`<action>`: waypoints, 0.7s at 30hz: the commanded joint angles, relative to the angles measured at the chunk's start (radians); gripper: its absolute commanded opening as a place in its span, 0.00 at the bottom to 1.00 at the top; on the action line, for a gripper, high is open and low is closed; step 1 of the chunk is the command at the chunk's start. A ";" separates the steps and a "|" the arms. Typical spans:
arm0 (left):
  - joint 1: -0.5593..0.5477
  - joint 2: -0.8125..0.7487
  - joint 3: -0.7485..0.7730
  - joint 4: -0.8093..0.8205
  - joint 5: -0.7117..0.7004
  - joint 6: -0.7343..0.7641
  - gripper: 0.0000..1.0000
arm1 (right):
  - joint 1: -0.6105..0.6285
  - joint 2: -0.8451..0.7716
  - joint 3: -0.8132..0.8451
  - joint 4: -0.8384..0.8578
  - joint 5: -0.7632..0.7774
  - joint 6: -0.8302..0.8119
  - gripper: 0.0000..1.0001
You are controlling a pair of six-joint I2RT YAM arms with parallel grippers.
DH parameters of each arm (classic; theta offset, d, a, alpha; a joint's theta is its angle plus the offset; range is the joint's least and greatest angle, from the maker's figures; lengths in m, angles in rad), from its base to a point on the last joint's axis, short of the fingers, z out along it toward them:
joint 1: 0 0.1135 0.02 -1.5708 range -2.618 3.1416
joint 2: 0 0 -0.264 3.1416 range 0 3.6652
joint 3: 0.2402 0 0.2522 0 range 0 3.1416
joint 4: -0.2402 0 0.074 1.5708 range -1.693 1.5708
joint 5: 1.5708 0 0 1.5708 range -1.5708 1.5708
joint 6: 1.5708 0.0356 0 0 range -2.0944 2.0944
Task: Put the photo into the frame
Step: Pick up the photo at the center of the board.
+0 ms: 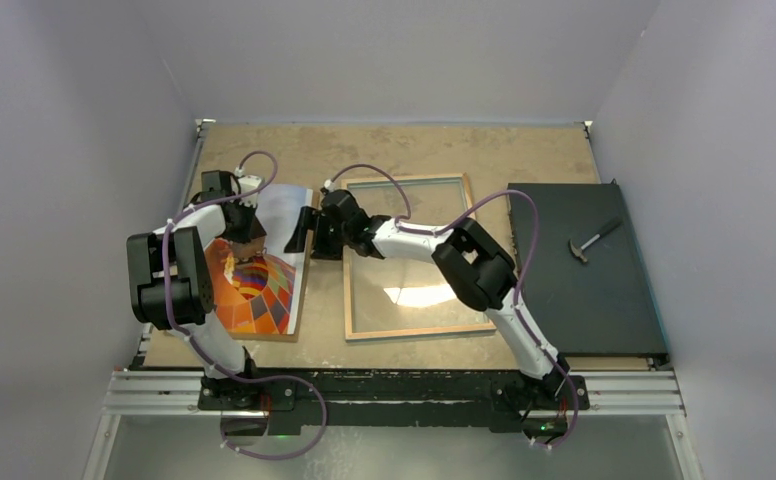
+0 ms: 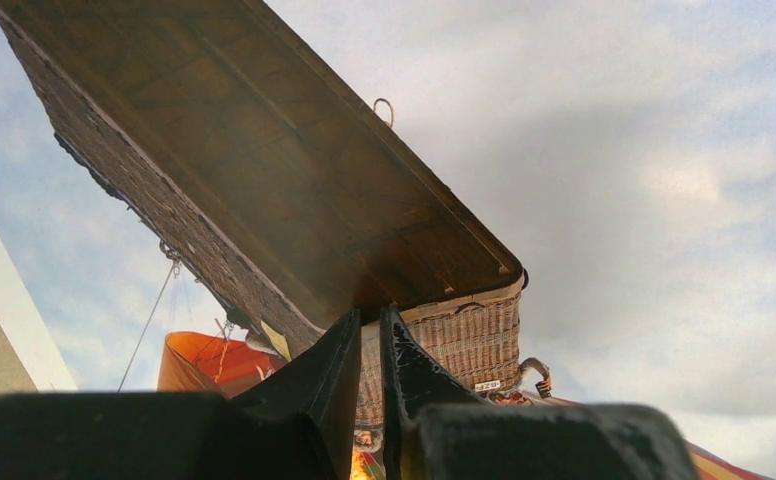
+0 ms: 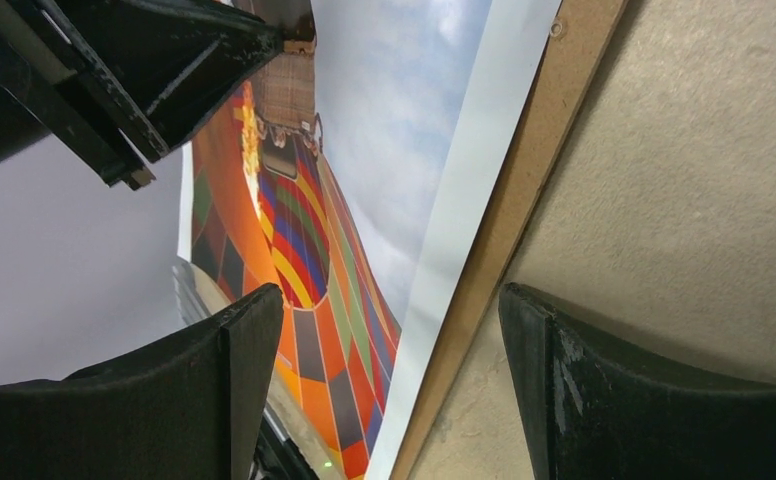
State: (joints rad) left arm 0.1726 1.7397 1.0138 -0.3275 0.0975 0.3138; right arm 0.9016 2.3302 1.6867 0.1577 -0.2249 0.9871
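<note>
The photo (image 1: 264, 285), a hot-air balloon print, lies face up on a brown backing board (image 1: 301, 295) at the left of the table. My left gripper (image 1: 247, 243) points down onto it, its jaws shut, tips resting on the pictured basket (image 2: 369, 320). My right gripper (image 1: 301, 230) is open beside the photo's right edge; its fingers straddle the photo's white margin (image 3: 464, 200) and the board's rim (image 3: 524, 190), holding nothing (image 3: 386, 300). The frame (image 1: 414, 331) lies flat at table centre, wooden rim up, with its glass pane bare, under the right arm.
A dark rectangular mat (image 1: 584, 290) covers the right side of the table, with a small hammer (image 1: 592, 240) lying on it. The left gripper's body (image 3: 164, 70) is close to the left of the right gripper. Grey walls enclose the table on three sides.
</note>
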 commanded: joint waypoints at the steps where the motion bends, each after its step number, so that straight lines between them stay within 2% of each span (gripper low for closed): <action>1: -0.002 0.041 -0.054 -0.086 0.039 -0.011 0.11 | 0.022 -0.055 -0.043 -0.138 0.068 -0.066 0.82; 6: -0.002 0.053 -0.057 -0.082 0.037 -0.013 0.10 | 0.041 -0.077 -0.039 -0.171 0.102 -0.079 0.81; 11: -0.002 0.053 -0.058 -0.082 0.036 -0.010 0.10 | 0.051 -0.086 -0.054 -0.102 0.060 -0.077 0.79; 21: -0.002 0.045 -0.056 -0.085 0.034 -0.010 0.09 | 0.051 -0.063 -0.016 -0.096 0.032 -0.078 0.76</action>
State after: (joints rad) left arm 0.1726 1.7393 1.0115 -0.3237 0.0971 0.3141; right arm 0.9489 2.2837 1.6554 0.0845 -0.1791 0.9298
